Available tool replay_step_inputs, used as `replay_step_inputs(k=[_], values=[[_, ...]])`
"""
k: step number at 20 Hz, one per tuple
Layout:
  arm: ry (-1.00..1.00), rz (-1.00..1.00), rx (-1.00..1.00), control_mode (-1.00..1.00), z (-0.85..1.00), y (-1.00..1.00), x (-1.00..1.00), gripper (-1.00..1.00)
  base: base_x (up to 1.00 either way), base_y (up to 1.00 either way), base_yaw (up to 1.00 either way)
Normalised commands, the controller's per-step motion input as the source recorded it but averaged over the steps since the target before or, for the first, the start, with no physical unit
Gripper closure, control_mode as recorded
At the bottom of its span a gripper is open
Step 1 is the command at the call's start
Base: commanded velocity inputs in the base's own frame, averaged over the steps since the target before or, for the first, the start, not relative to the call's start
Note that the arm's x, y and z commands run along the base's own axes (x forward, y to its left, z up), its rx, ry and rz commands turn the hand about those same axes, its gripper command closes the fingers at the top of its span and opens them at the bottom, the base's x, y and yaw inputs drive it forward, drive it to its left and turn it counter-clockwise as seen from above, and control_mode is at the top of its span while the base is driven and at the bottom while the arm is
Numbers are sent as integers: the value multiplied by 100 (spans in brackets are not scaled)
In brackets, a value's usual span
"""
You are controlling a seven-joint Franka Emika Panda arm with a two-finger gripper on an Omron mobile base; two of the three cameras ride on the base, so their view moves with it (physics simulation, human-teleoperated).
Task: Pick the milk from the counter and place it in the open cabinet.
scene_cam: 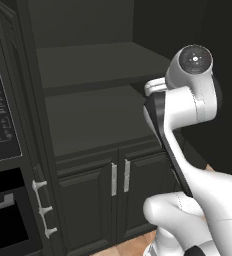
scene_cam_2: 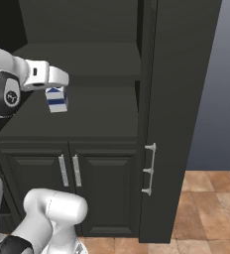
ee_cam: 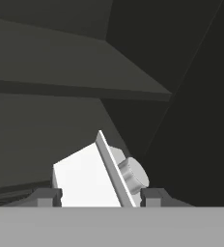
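Gripping milk (scene_cam_2: 56,99) — end effector (ee_cam: 98,195) clamped.

Dark cabinet, white carton with blue bands

The open cabinet (scene_cam_2: 87,124) is matte charcoal-black with silver handles (scene_cam_2: 70,170); in front of its shelf the milk (scene_cam_2: 56,99) is white with blue stripes; the floor (scene_cam_2: 206,208) beside the cabinet is terracotta tile.

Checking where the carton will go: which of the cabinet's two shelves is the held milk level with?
The lower shelf, just above the two doors. The milk in the gripper hangs over it, below the upper shelf.
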Motion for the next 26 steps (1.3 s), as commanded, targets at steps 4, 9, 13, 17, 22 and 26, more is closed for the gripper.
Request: replay_step_inputs(k=[4, 9, 13, 17, 22, 26], values=[[0, 0, 0, -100, 17, 0, 34, 100, 0, 0, 0], [0, 0, 0, -100, 34, 0, 34, 100, 0, 0, 0], [0, 0, 0, -100, 25, 0, 29, 100, 0, 0, 0], [0, 0, 0, -100, 18, 0, 27, 100, 0, 0, 0], [-3, 0, -1, -100, 4, 0, 26, 100, 0, 0, 0], [-6, 0, -3, -100, 0, 0, 31, 100, 0, 0, 0]])
